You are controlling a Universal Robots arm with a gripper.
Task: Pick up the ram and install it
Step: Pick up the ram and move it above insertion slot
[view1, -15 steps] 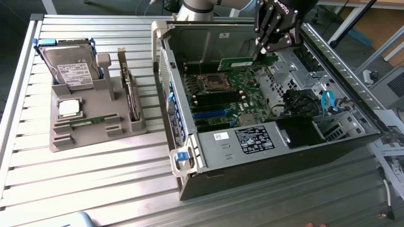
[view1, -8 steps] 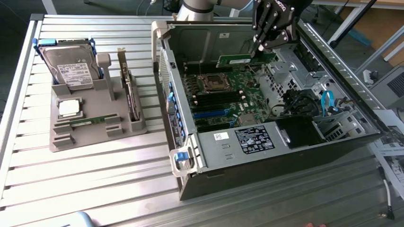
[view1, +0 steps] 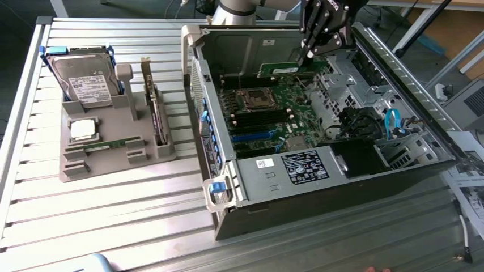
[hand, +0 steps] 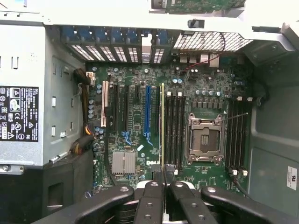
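Jaws are on the ram [hand: 162, 126], one on each face. The ram is being held edge-on by the gripper [hand: 162, 173] over the motherboard [hand: 135, 116], just beside the processor socket [hand: 204, 140]; contact with a slot cannot be told. This is being done inside the open computer case [view1: 226, 187], upper centre of the exterior view. A second green stick [view1: 106, 145] is lying in the grey tray [view1: 113, 164], left of frame.

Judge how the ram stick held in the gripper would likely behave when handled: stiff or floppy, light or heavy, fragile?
Probably stiff: the ram juts straight from the gripper without sagging. Likely light, since a pinch near its middle holds it up. Possibly fragile: it is a thin bare circuit board, so side loads could harm it.
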